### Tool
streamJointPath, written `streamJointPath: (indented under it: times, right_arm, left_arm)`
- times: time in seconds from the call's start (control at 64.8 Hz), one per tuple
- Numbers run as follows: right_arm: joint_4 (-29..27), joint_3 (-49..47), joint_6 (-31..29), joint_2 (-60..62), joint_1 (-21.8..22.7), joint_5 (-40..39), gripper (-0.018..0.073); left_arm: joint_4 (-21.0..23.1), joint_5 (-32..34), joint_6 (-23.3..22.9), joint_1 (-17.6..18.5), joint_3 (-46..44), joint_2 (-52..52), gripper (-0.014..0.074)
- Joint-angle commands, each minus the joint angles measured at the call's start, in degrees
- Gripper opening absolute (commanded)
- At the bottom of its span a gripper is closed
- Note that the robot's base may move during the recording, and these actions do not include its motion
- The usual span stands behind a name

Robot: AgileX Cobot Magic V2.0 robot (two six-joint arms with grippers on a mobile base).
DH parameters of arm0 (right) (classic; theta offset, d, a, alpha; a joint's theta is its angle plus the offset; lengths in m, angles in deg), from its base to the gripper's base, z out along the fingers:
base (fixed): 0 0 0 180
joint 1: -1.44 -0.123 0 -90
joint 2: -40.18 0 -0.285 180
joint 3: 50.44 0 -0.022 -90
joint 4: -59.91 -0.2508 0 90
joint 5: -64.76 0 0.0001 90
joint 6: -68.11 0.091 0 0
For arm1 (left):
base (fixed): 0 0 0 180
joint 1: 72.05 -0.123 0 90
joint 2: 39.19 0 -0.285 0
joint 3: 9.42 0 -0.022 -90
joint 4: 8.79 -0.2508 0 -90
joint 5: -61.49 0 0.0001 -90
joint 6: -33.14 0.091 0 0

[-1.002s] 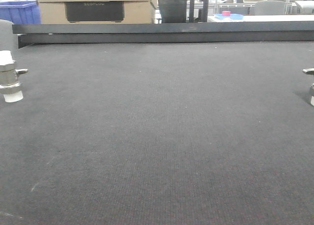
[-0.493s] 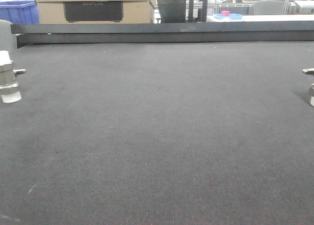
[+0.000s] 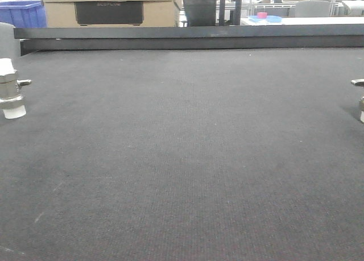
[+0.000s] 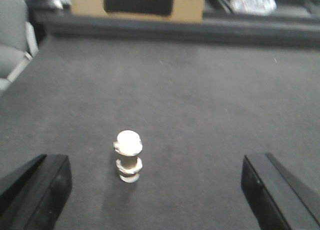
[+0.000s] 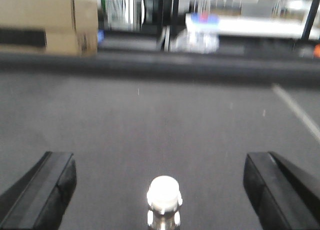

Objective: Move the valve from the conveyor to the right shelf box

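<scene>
Valve (image 4: 129, 162) stands upright on the conveyor (image 3: 187, 158), well short of its far rail (image 3: 187, 38) and ahead of the wide-spread fingers of my left pincer (image 4: 156, 162), which I judge is not yet lined up to close on it. A second valve (image 5: 163, 202) stands likewise before my wide-open right pincer (image 5: 159, 160). Beyond the rail sit a cardboard box (image 3: 108, 5) and a blue bin (image 3: 21, 13), their contents hidden.

Left end effector (image 4: 155, 162) fingers (image 4: 40, 187) matte black, blocky, right end effector (image 5: 160, 160) alike
</scene>
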Motion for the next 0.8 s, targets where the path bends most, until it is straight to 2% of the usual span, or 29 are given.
streamJointPath:
  times: [0.0, 0.2, 0.386, 0.493, 0.786]
  right_arm:
    - [0.31, -6.34, 0.07, -7.73, 0.07, 5.82, 0.057]
    - [0.88, -24.85, 0.07, -26.76, 0.07, 22.96, 0.057]
    - [4.24, -38.8, 0.07, -42.48, 0.07, 39.43, 0.057]
    - [6.75, -43.04, 0.07, -49.05, 0.07, 41.75, 0.057]
    - [6.75, -43.73, 0.07, -61.77, 0.33, 40.59, 0.057]
  left_arm:
    - [0.74, -1.33, -0.14, 1.62, -3.56, 3.06, 0.058]
    - [0.64, -1.33, -0.14, 3.71, -6.05, 6.75, 0.058]
    - [0.64, -1.83, -0.14, 4.13, -6.05, 7.43, 0.058]
    - [0.64, -1.94, -0.14, 4.13, -6.05, 7.43, 0.058]
    - [0.64, -4.05, -0.14, 4.13, -6.05, 7.43, 0.058]
